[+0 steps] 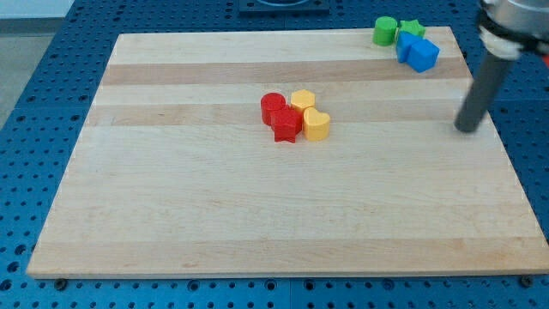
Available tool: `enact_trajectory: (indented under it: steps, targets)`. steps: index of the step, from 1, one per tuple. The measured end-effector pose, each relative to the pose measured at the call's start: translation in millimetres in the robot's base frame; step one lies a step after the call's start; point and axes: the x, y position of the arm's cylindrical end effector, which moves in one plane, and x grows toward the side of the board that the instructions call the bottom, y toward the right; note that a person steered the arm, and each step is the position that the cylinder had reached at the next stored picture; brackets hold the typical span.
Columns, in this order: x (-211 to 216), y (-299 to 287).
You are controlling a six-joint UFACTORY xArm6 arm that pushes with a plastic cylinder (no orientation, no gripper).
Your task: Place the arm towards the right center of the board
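Note:
My tip [468, 130] is moving fast just over the wooden board [257, 223] near its right edge, a little above mid-height. The dark rod rises from it toward the view's top right. A red cylinder [273, 106], a red star [286, 125], a yellow hexagon [302, 100] and a yellow heart [316, 125] sit clustered near the board's centre, far to the left of my tip. A green cylinder [385, 31], a green star [412, 29] and two blue blocks [418, 51] sit at the top right corner, above and left of my tip.
A blue perforated table [34, 103] surrounds the board on all sides. The board's right edge [502, 146] runs just right of my tip.

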Motion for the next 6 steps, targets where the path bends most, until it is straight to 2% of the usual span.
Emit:
enact_trajectory:
  steps: [2, 3, 4, 6]
  targets:
    - [130, 5]
    - [155, 5]
    - [146, 5]
    - [-8, 15]
